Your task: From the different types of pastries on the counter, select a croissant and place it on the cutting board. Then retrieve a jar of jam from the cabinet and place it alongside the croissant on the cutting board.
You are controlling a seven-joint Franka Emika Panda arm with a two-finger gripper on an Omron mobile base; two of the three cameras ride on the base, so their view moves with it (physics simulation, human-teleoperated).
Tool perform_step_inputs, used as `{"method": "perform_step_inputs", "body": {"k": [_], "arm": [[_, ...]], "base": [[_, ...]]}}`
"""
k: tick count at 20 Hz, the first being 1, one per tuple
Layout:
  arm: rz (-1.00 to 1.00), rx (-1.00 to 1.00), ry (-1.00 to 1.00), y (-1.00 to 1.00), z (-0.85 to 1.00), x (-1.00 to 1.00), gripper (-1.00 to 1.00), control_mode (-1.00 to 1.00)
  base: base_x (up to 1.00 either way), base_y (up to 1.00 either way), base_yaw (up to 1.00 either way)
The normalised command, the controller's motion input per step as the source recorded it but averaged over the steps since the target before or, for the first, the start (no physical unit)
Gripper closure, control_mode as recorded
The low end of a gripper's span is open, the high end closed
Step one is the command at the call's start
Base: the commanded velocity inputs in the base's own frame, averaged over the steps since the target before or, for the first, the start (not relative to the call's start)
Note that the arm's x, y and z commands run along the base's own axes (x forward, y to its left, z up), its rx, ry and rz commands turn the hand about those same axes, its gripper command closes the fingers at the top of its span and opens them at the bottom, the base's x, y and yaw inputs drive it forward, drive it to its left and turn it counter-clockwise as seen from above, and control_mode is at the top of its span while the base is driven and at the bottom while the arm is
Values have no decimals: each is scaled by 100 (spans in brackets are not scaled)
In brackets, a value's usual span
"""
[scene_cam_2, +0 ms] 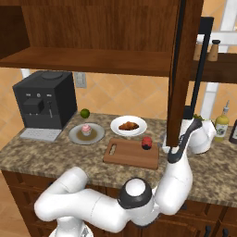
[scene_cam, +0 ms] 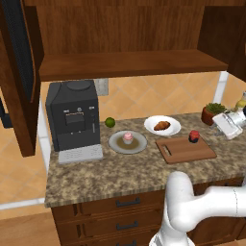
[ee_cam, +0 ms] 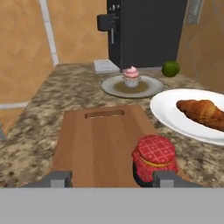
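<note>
Two plates share the speckled granite counter (scene_cam: 120,175) with the cutting board (scene_cam: 187,151): a grey plate (scene_cam: 128,143) carrying the pink-frosted cupcake (scene_cam: 127,137) and a white plate (scene_cam: 162,125) carrying the croissant (scene_cam: 162,125). On the board's far right corner stands the jar of jam (scene_cam: 194,136), its red checked lid (ee_cam: 156,150) close before the gripper (ee_cam: 107,178), whose fingertips stand apart, holding nothing. A black coffee machine (scene_cam: 73,117) sits at the counter's left end with a lime (scene_cam: 110,122) beside it. Above hangs the dark wooden cabinet (scene_cam: 125,36), its door (scene_cam_2: 184,69) open; orange tiles cover the wall behind
</note>
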Motion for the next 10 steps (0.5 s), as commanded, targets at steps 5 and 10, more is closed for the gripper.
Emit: {"method": "perform_step_inputs", "body": {"k": [5,10], "arm": [[-4,0,-3,-36,45,-92,-100,-100],[-33,-4,-5,49,-50,-100,-100,-100]], "base": [[0,0,0],[0,0,0]]}}
